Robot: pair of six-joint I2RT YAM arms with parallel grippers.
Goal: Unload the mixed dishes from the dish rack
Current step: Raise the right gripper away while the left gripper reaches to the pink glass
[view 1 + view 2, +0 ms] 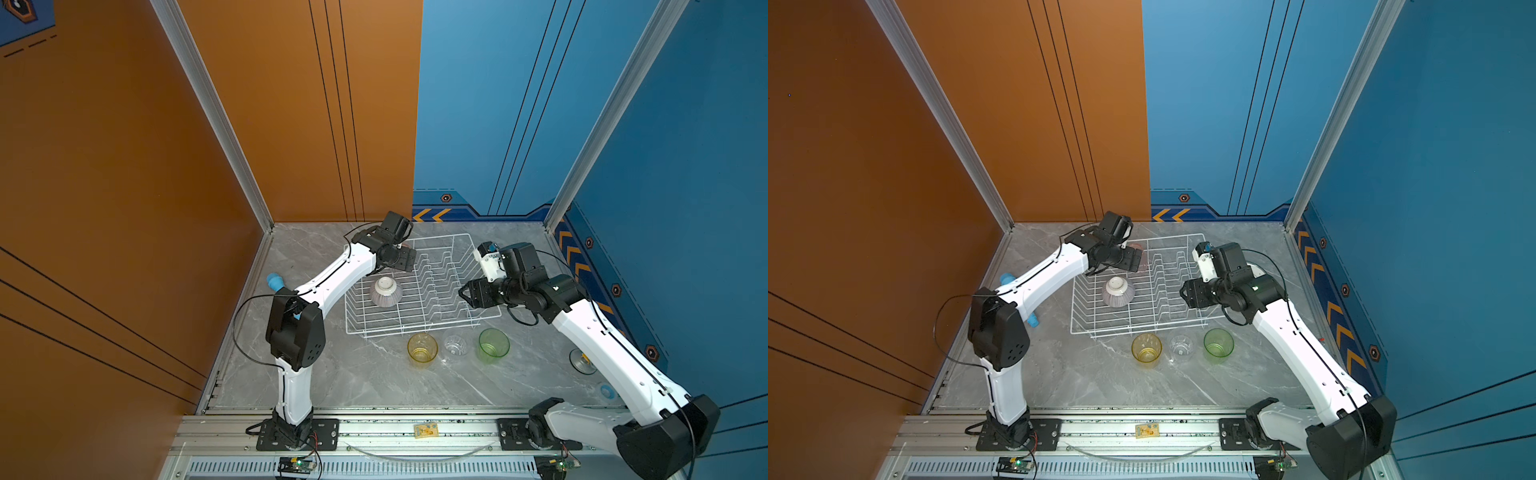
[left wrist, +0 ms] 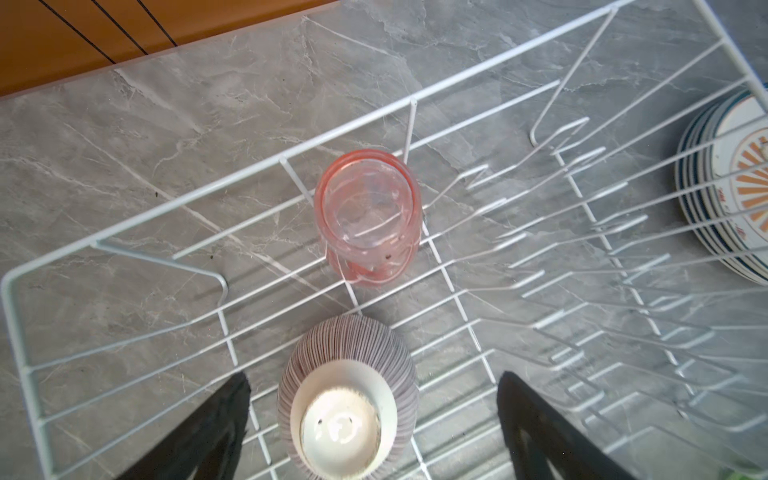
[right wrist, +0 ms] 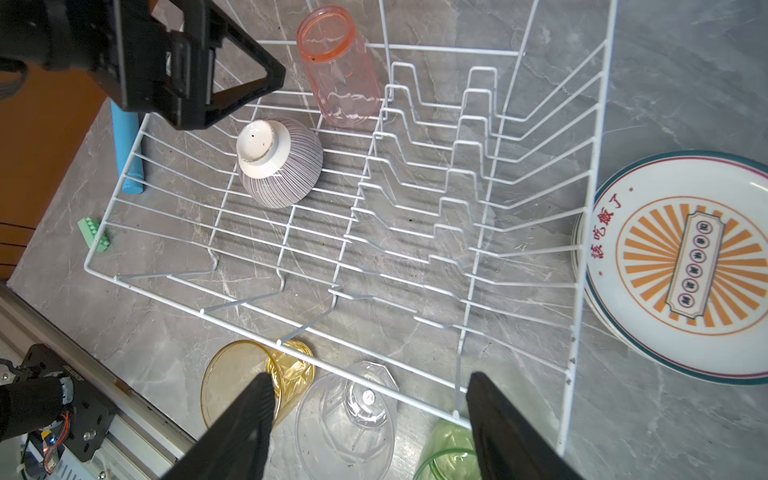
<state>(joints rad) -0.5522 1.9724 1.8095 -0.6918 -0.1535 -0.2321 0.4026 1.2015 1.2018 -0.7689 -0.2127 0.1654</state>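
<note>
Bowl (image 3: 282, 166) upturned in rack (image 1: 436, 286) near pink tumbler (image 3: 338, 70), left jaws spread empty, right jaws likewise, plates (image 3: 681, 266) seemingly stacked outside

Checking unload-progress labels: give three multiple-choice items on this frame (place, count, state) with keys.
1. How many tumblers stand on the table outside the dish rack? A) one B) three C) four
2. Where is the pink tumbler? A) inside the rack B) on the table before it C) on the table behind it
3. How does the striped bowl sit? A) upright B) on its side C) upside down
Key: 1 B, yellow tumbler, clear tumbler, green tumbler in a row before the rack; 2 A, rack wires surround it; 3 C, its foot ring faces up.
</note>
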